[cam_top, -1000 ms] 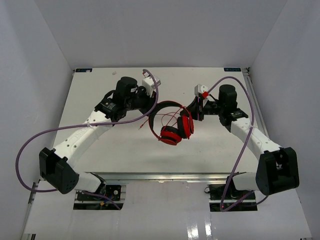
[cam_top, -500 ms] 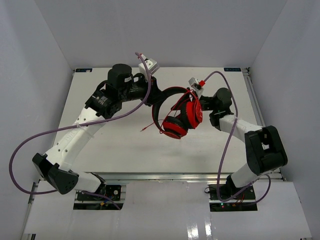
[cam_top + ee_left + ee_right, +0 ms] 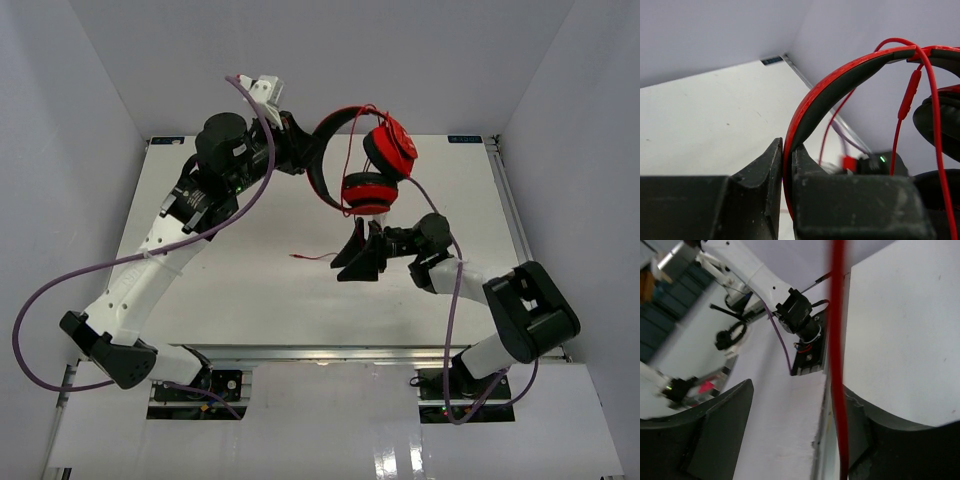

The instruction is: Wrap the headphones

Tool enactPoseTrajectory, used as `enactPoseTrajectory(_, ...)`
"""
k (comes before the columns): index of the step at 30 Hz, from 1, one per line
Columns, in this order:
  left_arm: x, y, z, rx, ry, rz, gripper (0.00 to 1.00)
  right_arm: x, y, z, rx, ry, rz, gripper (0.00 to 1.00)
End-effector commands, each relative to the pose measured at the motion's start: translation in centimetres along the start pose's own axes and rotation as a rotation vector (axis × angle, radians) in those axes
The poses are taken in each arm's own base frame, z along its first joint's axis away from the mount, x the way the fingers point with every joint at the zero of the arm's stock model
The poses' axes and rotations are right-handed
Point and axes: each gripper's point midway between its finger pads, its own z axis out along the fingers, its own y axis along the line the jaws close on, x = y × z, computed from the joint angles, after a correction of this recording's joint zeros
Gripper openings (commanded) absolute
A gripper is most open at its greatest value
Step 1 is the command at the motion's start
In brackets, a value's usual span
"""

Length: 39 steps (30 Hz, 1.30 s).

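Observation:
The red headphones (image 3: 372,160) hang in the air over the back of the table, black pads facing each other. My left gripper (image 3: 301,156) is raised and shut on the headband (image 3: 830,85). In the left wrist view the band is pinched between both jaws. The thin red cable (image 3: 349,160) drops from the band, and its free end (image 3: 312,257) lies on the table. My right gripper (image 3: 340,271) is low, below the ear cups, and open. In the right wrist view the cable (image 3: 837,365) runs between the open fingers, close to the right finger (image 3: 862,435).
The white table (image 3: 200,290) is enclosed by grey walls at the left, right and back. Purple robot cables (image 3: 60,290) loop off both arms. The table's near edge and the left arm's mount show in the right wrist view.
The left arm has lifted the headphones up and toward the back. The right gripper has opened and swung toward the front and left, under the ear cups.

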Motion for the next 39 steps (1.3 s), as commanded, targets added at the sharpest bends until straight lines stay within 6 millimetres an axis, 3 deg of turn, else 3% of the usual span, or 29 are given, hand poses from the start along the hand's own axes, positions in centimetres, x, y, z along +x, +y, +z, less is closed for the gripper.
enactPoseTrajectory(1,-9.7,2.7,-4.5,-0.26,-0.415,-0.139,0.0,-1.1,3.8,0.5,-0.052,-0.045,-0.511,0.56)
enactPoseTrajectory(3,-10.8,5.3,-6.0,-0.421,-0.491,-0.164,0.0,-0.8,4.0,0.5,-0.014,-0.047,-0.552,0.15)
enactPoseTrajectory(4,-10.8,6.4,-6.3,-0.483,-0.499,-0.168,0.0,-0.7,3.8,0.4,0.009,-0.044,-0.569,0.08)
enactPoseTrajectory(7,-10.1,9.5,-6.8,-0.665,-0.508,-0.138,0.0,-0.8,3.0,0.3,0.062,-0.008,-0.557,0.08)
enactPoseTrajectory(11,-6.7,13.8,-5.2,-0.862,-0.389,0.051,0.0,-2.2,0.1,0.2,0.281,0.121,-0.569,0.08)
enactPoseTrajectory(13,-3.7,15.9,-3.7,-0.933,-0.278,0.15,0.0,-4.8,-1.2,-0.4,0.465,0.207,-0.744,0.08)
enactPoseTrajectory(14,-2.4,16.7,-3.3,-0.958,-0.217,0.225,0.0,-4.3,-2.9,-2.2,0.601,0.32,-0.777,0.08)
enactPoseTrajectory(16,1.9,18.6,-1.6,-0.969,-0.081,0.314,0.0,-6.3,-2.6,-3.0,0.71,0.405,-0.876,0.08)
enactPoseTrajectory(17,3.7,19.2,-1.1,-0.96,-0.014,0.362,0.0,-6.0,-3.4,-4.2,0.778,0.475,-0.901,0.08)
enactPoseTrajectory(19,8.0,20.3,-0.1,-0.916,0.136,0.465,0.0,-8.9,-3.1,-7.0,0.956,0.554,-1.023,0.08)
enactPoseTrajectory(20,9.4,20.5,0.1,-0.895,0.176,0.483,0.0,-9.3,-3.3,-7.7,0.997,0.582,-1.056,0.08)
enactPoseTrajectory(23,15.9,19.8,1.2,-0.701,0.34,0.499,0.0,-13.2,-2.2,-10.2,1.186,0.589,-1.235,0.08)
enactPoseTrajectory(26,18.8,17.5,1.4,-0.529,0.399,0.457,0.0,-15.3,-2.4,-11.8,1.331,0.582,-1.351,0.08)
enactPoseTrajectory(28,20.4,14.4,1.2,-0.337,0.414,0.412,0.0,-15.0,-3.3,-12.4,1.366,0.602,-1.366,0.08)
enactPoseTrajectory(30,20.5,12.6,1.0,-0.24,0.402,0.392,0.0,-14.9,-3.9,-12.6,1.374,0.585,-1.363,0.08)
enactPoseTrajectory(33,19.8,7.7,-0.5,-0.004,0.347,0.353,0.0,-13.7,-6.0,-12.8,1.289,0.498,-1.268,0.14)
enactPoseTrajectory(35,19.0,6.1,-1.2,0.061,0.318,0.334,0.0,-13.4,-7.0,-14.4,1.258,0.427,-1.172,0.17)
enactPoseTrajectory(38,17.9,3.6,-2.0,0.156,0.288,0.288,0.0,-11.9,-7.3,-13.7,1.065,0.299,-1.037,0.21)
enactPoseTrajectory(39,17.5,3.0,-2.1,0.169,0.282,0.26,0.0,-10.9,-7.1,-12.6,0.964,0.278,-1.011,0.21)
